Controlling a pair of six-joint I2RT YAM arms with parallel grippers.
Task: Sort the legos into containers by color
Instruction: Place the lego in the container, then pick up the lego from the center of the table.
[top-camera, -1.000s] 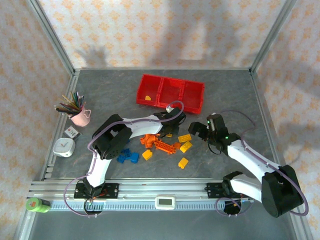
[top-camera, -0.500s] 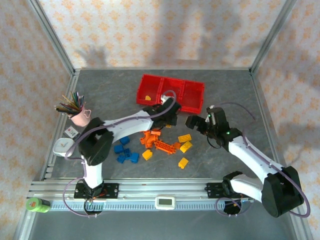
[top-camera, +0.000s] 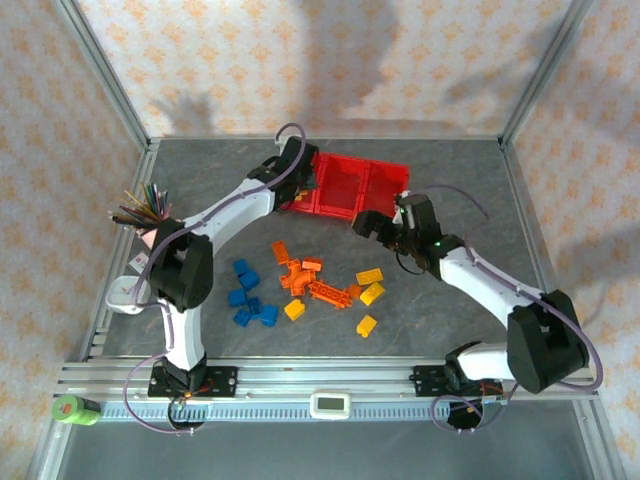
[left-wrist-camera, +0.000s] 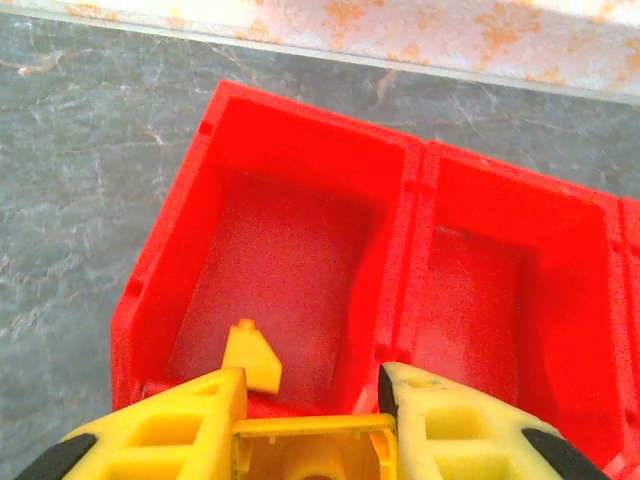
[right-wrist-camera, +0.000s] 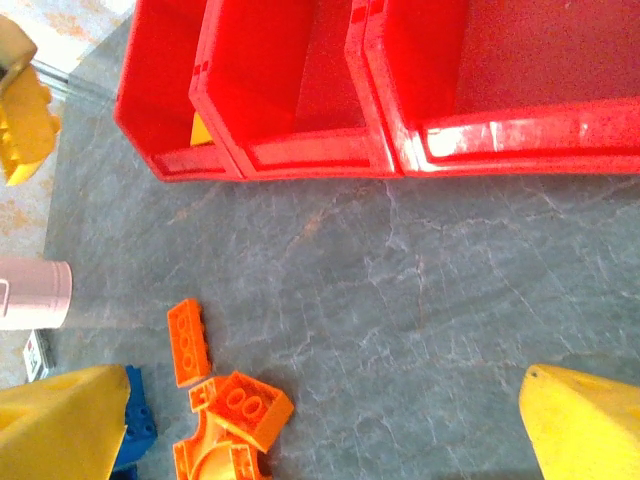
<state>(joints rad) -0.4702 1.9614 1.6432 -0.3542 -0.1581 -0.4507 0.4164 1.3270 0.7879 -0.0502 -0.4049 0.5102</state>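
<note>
Grey marbled tabletop (top-camera: 450, 170), enclosed by cream wallpapered walls (top-camera: 300, 70) with orange motifs and aluminium corner posts (top-camera: 100, 68). Three joined red containers (top-camera: 367, 185) stand in a row toward the far wall. Above their leftmost compartment hangs the left gripper (left-wrist-camera: 310, 395), clamped on a yellow brick (left-wrist-camera: 312, 450); one yellow sloped brick (left-wrist-camera: 252, 358) lies inside that compartment. Just on the near side of the containers, the right gripper (right-wrist-camera: 320, 420) has its fingers wide apart over bare tabletop. Loose legos (top-camera: 325, 292), orange, yellow and blue, lie scattered further to the near side.

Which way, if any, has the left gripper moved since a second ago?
Yes: left gripper went from the loose legos to the containers' left bin.
</note>
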